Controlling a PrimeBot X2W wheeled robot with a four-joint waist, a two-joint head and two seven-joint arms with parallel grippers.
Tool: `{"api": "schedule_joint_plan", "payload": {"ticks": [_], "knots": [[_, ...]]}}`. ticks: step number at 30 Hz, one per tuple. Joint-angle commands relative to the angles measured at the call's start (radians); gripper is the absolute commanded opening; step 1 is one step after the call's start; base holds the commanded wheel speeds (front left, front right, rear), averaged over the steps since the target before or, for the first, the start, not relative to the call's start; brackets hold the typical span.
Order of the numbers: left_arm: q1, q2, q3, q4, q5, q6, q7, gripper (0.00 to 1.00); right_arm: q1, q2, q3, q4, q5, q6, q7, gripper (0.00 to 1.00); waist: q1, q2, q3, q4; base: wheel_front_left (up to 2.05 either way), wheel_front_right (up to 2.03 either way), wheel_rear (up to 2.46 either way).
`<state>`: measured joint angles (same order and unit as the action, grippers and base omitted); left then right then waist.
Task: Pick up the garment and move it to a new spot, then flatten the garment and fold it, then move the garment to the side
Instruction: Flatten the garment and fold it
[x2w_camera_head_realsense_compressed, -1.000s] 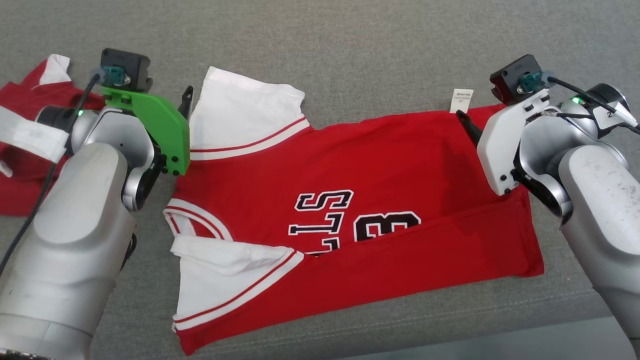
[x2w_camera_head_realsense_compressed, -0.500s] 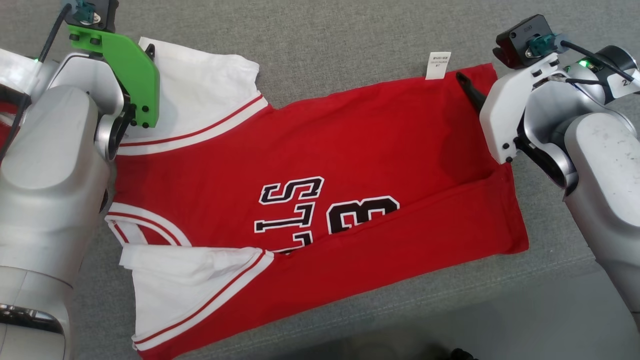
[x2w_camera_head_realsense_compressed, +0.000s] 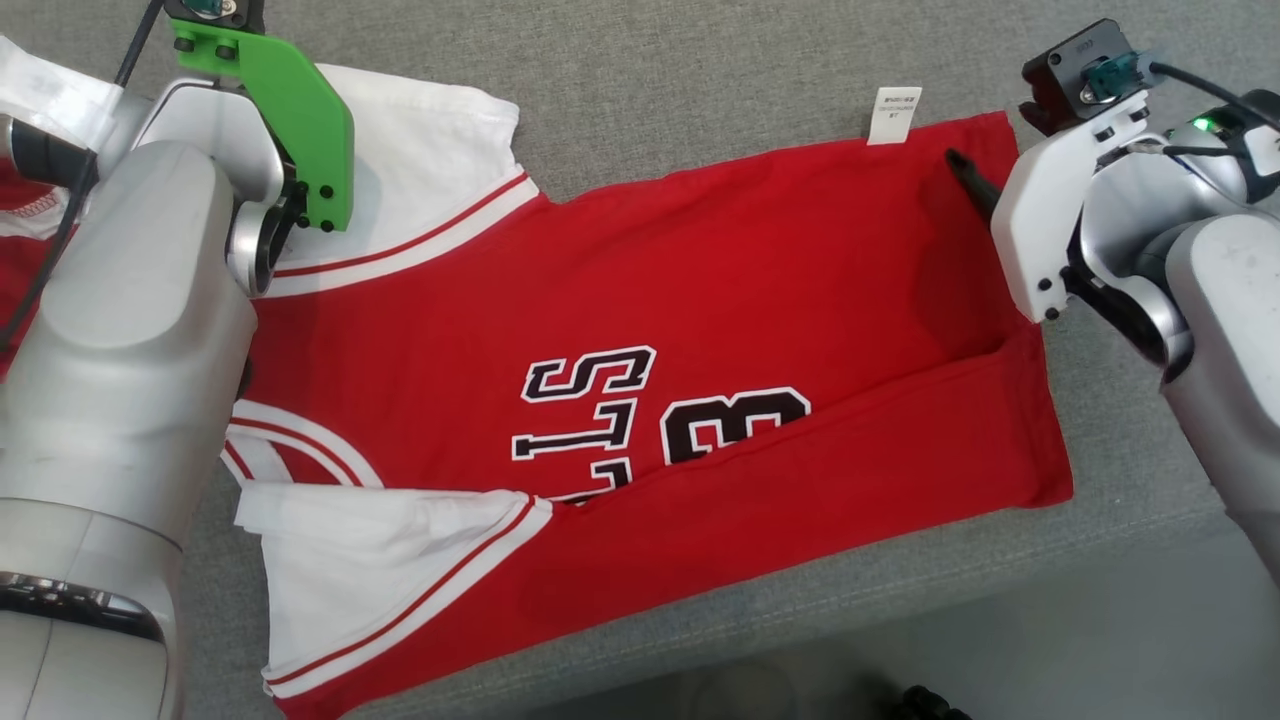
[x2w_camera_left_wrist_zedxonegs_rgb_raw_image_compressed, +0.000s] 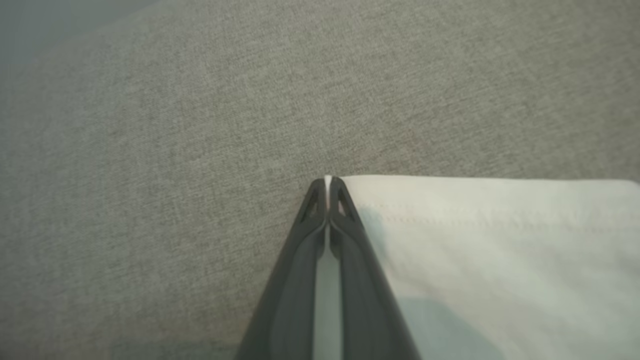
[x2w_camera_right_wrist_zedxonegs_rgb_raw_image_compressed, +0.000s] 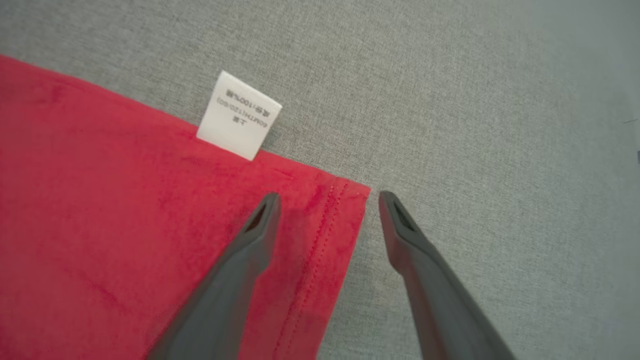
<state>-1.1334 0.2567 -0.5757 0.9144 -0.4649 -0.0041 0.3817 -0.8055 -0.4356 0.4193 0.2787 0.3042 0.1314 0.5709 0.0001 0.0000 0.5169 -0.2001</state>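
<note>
- Right claw (x2w_camera_head_realsense_compressed: 965, 176), head view: one dark finger shows, lying over the far right corner of the jersey (x2w_camera_head_realsense_compressed: 700, 290); spread not readable from this angle.
- Jersey, head view: red, spread flat across a grey cushion (x2w_camera_head_realsense_compressed: 700, 70), collar end to the left, hem end to the right. Near long edge folded up over the lower part of the black lettering. Near white sleeve (x2w_camera_head_realsense_compressed: 370, 560) folded in; far white sleeve (x2w_camera_head_realsense_compressed: 430, 170) flat, partly under the left arm's green bracket (x2w_camera_head_realsense_compressed: 300, 120).
- Tag (x2w_camera_head_realsense_compressed: 895, 113), head view: white, sticking out past the far edge near the right corner.
- Second garment (x2w_camera_head_realsense_compressed: 25, 205), head view: red, at the left edge, behind the left arm.
- Left claw (x2w_camera_left_wrist_zedxonegs_rgb_raw_image_compressed: 327, 181), left wrist view: fingers pressed together, a sliver of white sleeve corner pinched at the tips. Sleeve lies flat to the right.
- Right claw, right wrist view: fingers spread, straddling the hem corner, one over red cloth, the other over cushion. Tag just beyond.
</note>
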Motion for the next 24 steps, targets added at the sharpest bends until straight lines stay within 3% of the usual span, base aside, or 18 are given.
{"api": "schedule_joint_plan", "payload": {"ticks": [1,11,24], "knots": [[0.014,-0.008,-0.006,0.021,-0.004,0.002,0.010,0.00,-0.021,-0.013,-0.002,-0.010,0.014,-0.001,0.011,1.00,-0.0001,0.0000,0.004,0.009,0.00,0.00,0.00],[0.002,-0.086,-0.020,0.066,-0.027,-0.016,-0.033,0.00,-0.063,-0.145,0.064,-0.028,0.115,-0.001,0.107,1.00,-0.0001,0.0000,0.006,0.072,0.00,0.00,0.00],[-0.030,-0.114,-0.034,0.127,-0.040,-0.036,-0.063,0.00,-0.030,-0.109,-0.003,0.090,0.120,-0.001,0.076,1.00,-0.0001,0.0000,0.025,0.096,0.00,0.00,0.00]]}}
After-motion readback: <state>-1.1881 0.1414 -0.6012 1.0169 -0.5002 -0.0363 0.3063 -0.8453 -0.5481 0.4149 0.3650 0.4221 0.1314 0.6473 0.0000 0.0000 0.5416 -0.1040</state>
